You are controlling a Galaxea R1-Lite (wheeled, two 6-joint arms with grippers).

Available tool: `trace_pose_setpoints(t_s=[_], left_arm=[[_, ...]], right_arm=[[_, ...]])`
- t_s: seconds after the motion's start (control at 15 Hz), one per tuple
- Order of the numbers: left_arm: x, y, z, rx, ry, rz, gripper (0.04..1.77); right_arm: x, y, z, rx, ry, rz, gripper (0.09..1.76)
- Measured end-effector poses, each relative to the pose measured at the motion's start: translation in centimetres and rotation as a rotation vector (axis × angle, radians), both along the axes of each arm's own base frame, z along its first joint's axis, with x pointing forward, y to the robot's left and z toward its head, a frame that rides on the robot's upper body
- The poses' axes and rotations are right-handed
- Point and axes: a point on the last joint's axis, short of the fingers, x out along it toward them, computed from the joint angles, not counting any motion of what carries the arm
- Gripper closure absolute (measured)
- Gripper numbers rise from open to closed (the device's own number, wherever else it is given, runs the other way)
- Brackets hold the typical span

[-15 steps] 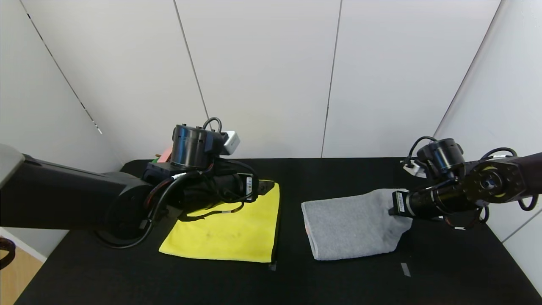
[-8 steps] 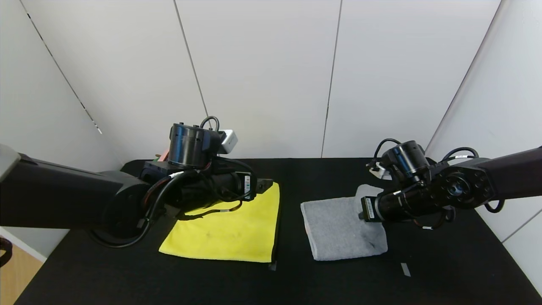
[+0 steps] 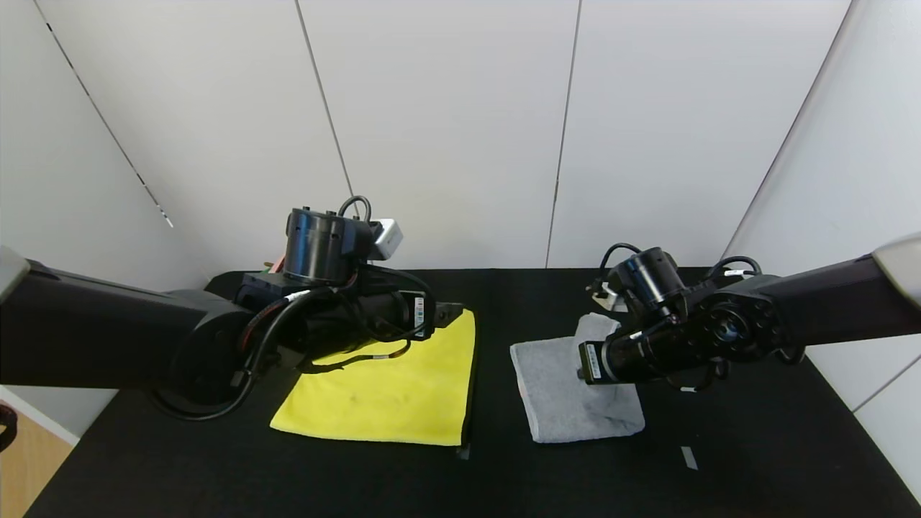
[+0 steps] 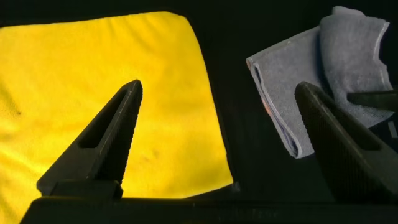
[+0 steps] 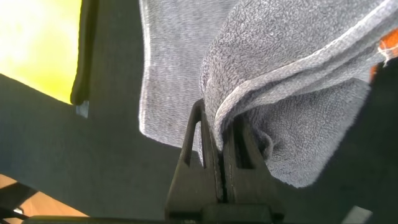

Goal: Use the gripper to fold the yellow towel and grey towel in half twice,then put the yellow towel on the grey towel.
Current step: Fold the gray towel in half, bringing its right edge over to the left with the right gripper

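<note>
The yellow towel (image 3: pixel 388 396) (image 4: pixel 74 56) lies flat on the left half of the black table (image 3: pixel 755 446), folded into a rectangle. My left gripper (image 3: pixel 450 313) (image 4: pixel 220 86) hovers open over its far right corner, with nothing between the fingers. The grey towel (image 3: pixel 557 403) (image 5: pixel 298 56) lies to the right. My right gripper (image 3: pixel 580 368) (image 5: pixel 217 124) is shut on its edge, holding that layer lifted and drawn over the lower part. The orange patches (image 5: pixel 387 43) show at the held edge. The grey towel (image 4: pixel 286 87) also shows in the left wrist view.
A pink and green object (image 3: pixel 278 265) sits at the back left, mostly hidden behind my left arm. Two small grey tape marks (image 3: pixel 689 457) (image 3: pixel 463 452) lie near the front. White wall panels close in the table at the back and sides.
My right gripper has travelled left across the table with the grey towel's right edge, doubling it over; the towel's footprint is much narrower. The left arm has barely moved.
</note>
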Motion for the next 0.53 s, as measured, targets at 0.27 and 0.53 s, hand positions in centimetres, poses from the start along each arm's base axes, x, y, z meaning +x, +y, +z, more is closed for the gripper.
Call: trace_pose_setpoints(t_s=[0.27,0.53], left_arm=[[0.0,0.0,0.0,0.001,0.001,0.0,0.09],[0.0,0.0,0.0,0.001,0.001,0.0,0.09]], right_arm=[[0.0,1.5,-1.0,-0.01,0.016,0.033,1.71],[-0.2,1.8,-1.6,-0.017,0.031,0.042,1.31]])
